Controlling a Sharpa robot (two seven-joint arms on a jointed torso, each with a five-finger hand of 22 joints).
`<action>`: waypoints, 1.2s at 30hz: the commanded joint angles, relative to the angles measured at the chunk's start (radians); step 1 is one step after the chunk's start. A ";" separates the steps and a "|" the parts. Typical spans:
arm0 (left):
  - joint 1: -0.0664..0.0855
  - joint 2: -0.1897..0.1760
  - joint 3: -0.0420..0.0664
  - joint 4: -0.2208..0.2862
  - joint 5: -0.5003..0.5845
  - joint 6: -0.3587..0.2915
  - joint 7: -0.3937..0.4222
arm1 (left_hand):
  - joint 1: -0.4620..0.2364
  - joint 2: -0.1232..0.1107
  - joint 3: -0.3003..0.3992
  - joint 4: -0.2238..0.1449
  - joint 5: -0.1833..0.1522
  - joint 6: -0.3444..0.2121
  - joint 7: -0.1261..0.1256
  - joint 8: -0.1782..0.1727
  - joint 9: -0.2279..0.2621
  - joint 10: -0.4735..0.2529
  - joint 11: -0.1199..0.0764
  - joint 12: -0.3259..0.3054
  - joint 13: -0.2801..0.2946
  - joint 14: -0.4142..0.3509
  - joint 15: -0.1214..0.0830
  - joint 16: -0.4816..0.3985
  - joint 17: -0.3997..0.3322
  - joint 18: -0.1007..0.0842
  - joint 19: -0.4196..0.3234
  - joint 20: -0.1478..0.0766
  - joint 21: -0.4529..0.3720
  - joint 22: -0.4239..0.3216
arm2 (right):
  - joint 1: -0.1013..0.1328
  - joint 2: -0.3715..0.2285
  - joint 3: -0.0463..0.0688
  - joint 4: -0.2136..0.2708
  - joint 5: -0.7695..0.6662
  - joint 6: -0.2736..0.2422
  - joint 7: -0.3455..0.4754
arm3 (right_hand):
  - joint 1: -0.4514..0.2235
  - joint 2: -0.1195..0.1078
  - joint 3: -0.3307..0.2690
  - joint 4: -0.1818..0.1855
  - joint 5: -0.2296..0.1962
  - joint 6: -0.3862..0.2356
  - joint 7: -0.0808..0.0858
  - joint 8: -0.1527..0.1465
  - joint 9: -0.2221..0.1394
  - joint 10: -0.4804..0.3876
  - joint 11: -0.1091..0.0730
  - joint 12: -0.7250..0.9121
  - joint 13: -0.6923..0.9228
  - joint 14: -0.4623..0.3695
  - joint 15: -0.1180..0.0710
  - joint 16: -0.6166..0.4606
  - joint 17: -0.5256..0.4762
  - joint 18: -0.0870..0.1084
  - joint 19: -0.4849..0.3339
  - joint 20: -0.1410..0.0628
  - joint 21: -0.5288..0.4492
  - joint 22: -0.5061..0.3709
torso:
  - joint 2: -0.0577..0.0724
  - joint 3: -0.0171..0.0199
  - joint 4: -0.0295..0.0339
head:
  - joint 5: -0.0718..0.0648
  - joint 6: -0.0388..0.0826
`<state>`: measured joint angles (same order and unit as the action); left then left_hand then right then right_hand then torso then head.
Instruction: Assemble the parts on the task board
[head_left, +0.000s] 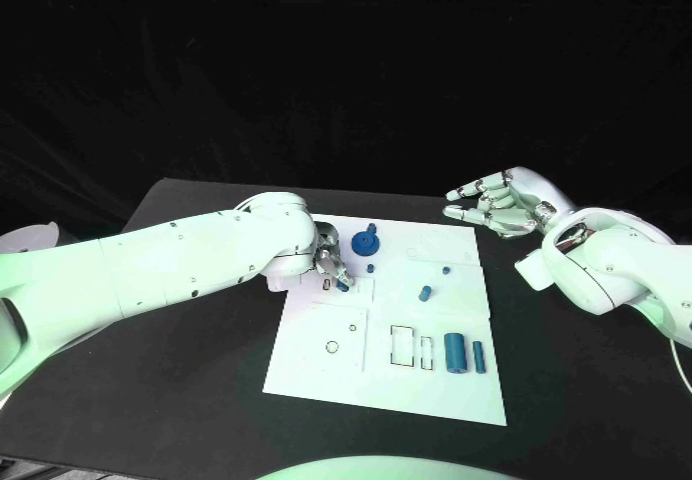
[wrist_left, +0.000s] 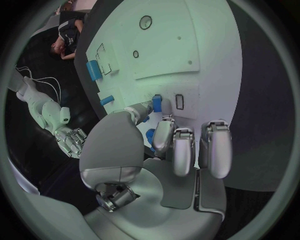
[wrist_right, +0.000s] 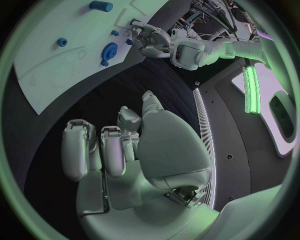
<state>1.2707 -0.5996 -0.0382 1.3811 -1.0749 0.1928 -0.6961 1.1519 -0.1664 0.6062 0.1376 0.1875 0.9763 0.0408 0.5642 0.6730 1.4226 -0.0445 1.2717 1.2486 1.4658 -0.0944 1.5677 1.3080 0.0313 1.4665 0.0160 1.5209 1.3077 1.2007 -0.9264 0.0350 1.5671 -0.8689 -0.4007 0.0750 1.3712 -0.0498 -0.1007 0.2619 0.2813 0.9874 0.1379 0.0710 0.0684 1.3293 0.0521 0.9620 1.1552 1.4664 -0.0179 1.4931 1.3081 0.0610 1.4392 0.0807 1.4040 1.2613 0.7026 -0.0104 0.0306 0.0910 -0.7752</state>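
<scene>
Robot lab, black-draped backdrop, black table, white task board, cables overhead

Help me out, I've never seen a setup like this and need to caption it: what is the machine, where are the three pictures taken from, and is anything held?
It is a two-armed robot at a black table. One camera looks down from its head; the round pictures come from its wrists. A white task board carries small blue parts. The left hand pinches a small blue part over the board. The right hand hovers off the board, holding nothing.
</scene>
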 joint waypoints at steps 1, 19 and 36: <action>-0.005 0.009 -0.004 -0.003 0.018 0.041 -0.016 | -0.015 0.005 -0.011 0.005 0.002 0.028 -0.022 -0.005 -0.002 0.007 -0.003 0.007 0.007 0.105 -0.004 0.003 0.263 -0.012 0.066 -0.002 0.003 0.185 | -0.001 -0.001 0.000 0.006 -0.017 -0.008 0.004 | 0.007 0.004 -0.004 -0.003 0.031 0.005 -0.001 0.002 0.001 -0.007 -0.004 -0.002 -0.002 0.080 -0.008 -0.006 0.166 0.005 -0.007 -0.003 -0.007 -0.001 | 0.000 -0.0002 0.0004 | -0.001 -0.001; -0.005 0.033 -0.004 -0.041 0.019 0.089 -0.027 | -0.076 0.043 -0.046 0.038 0.005 0.065 -0.029 -0.020 -0.011 0.034 -0.009 0.053 0.062 0.105 -0.008 0.003 0.263 -0.014 0.070 -0.006 0.008 0.194 | -0.001 -0.007 0.000 0.014 -0.021 -0.018 0.005 | 0.009 0.006 -0.006 -0.004 0.043 0.005 -0.001 0.001 0.001 -0.007 -0.004 -0.003 -0.004 0.080 -0.009 -0.006 0.165 0.005 -0.007 -0.003 -0.007 -0.001 | 0.000 -0.0011 -0.0004 | -0.003 -0.002; -0.005 0.042 -0.005 -0.058 0.019 0.105 -0.033 | -0.178 0.015 -0.159 0.095 -0.002 0.100 -0.030 -0.034 -0.025 0.045 -0.010 0.062 0.079 0.105 -0.007 0.003 0.263 -0.018 0.078 -0.006 0.018 0.211 | -0.001 -0.011 0.000 0.017 -0.017 -0.017 0.008 | 0.004 0.002 -0.014 -0.001 0.046 0.004 -0.001 0.001 0.001 -0.011 -0.003 -0.011 -0.011 0.079 -0.009 -0.009 0.163 0.006 -0.008 -0.003 -0.010 -0.005 | -0.001 -0.0011 0.0010 | -0.004 -0.003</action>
<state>1.2705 -0.5607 -0.0393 1.3231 -1.0680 0.2615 -0.6976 0.9819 -0.1493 0.4555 0.2295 0.1878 1.0706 0.0070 0.5323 0.6484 1.4582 -0.0556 1.3324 1.3080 1.4656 -0.0946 1.5677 1.3076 0.0313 1.4665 0.0160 1.5365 1.3075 1.2007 -0.9373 0.0350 1.5827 -0.8784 -0.4182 0.0758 1.3752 -0.0459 -0.1103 0.2607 0.3235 0.9873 0.1378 0.0710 0.0683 1.3257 0.0485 0.9541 1.1447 1.4665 -0.0179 1.4892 1.3077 0.0609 1.4355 0.0770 1.4003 1.2573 0.7021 -0.0112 0.0315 0.0865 -0.7788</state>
